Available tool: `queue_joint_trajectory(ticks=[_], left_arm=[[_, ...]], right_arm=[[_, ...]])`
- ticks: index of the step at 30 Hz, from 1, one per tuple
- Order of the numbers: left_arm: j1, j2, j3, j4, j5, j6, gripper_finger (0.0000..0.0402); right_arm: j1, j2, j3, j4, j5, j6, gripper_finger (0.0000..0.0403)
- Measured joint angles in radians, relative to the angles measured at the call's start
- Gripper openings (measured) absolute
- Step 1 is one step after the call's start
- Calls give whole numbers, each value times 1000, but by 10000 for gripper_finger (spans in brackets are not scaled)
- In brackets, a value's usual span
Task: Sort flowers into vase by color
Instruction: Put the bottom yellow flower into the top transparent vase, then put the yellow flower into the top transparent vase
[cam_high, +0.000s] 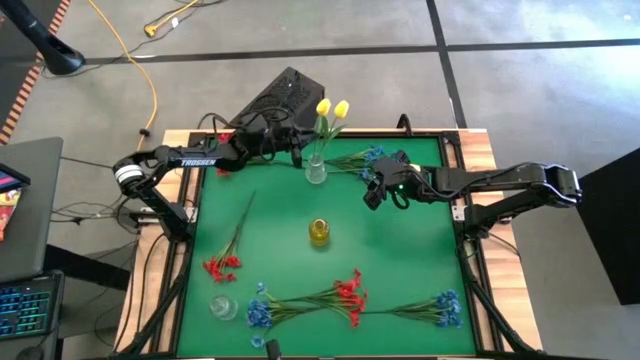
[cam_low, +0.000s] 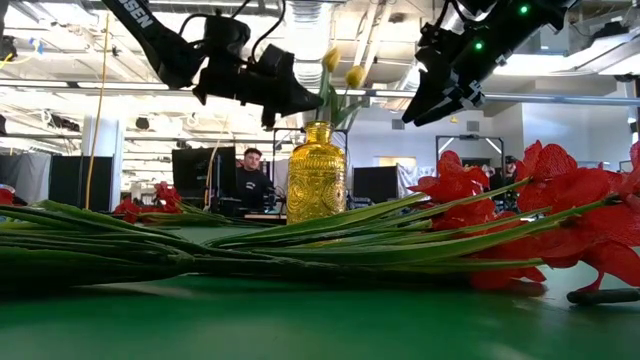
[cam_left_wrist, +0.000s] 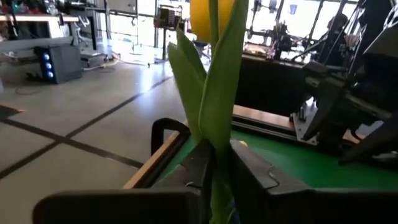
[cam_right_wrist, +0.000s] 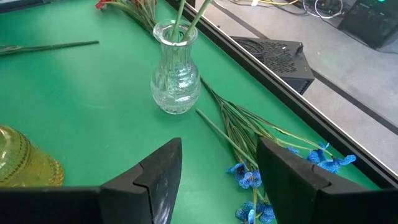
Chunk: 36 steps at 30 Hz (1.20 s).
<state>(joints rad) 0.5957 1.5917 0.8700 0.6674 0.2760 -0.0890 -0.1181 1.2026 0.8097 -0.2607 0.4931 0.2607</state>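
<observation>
Two yellow tulip flowers (cam_high: 331, 108) stand with their stems in a clear glass vase (cam_high: 316, 172) at the table's far middle. My left gripper (cam_left_wrist: 217, 180) reaches in level from the far left and is shut on one tulip's stem above the vase. My right gripper (cam_high: 372, 195) hangs open to the vase's right, above a blue spray (cam_right_wrist: 249, 177) that lies flat on the green mat, and touches nothing. A yellow vase (cam_high: 319, 232) stands at the table's middle. Red sprays (cam_high: 225, 265) and blue sprays (cam_high: 440, 308) lie toward the near edge. My left gripper pinches the tulip's green stem and leaf (cam_left_wrist: 217, 140) between its two fingers, below the yellow bloom. The fingers come in level from the table's far left and lie across the stem. The stem stands upright, its lower end down in the clear vase (cam_right_wrist: 176, 74).
A small clear vase (cam_high: 222, 307) stands near the front left corner. A long spray of red and blue blooms (cam_high: 345, 295) lies along the near edge. A raised frame (cam_high: 455, 150) borders the mat. Beyond the table, a person (cam_low: 250, 175) sits at a desk.
</observation>
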Motion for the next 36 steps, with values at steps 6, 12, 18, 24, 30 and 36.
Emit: queue_joint_trajectory(ticks=[6,12,18,24,30,36], left_arm=[[-3,0,0,-6,60,44,87],[-3,0,0,-18,99,47,141],[-3,-33,0,-157,103,72,180],[-3,-99,0,-296,103,97,193],[-3,-170,0,-491,85,152,194],[-3,-223,0,-676,84,200,194]], right_arm=[[0,0,0,0,0,0,234],[0,0,0,-1,0,-1,234],[0,0,0,-16,0,0,234],[0,0,0,-16,-1,0,234],[0,0,0,-16,-1,0,234],[0,0,0,-44,-2,0,234]])
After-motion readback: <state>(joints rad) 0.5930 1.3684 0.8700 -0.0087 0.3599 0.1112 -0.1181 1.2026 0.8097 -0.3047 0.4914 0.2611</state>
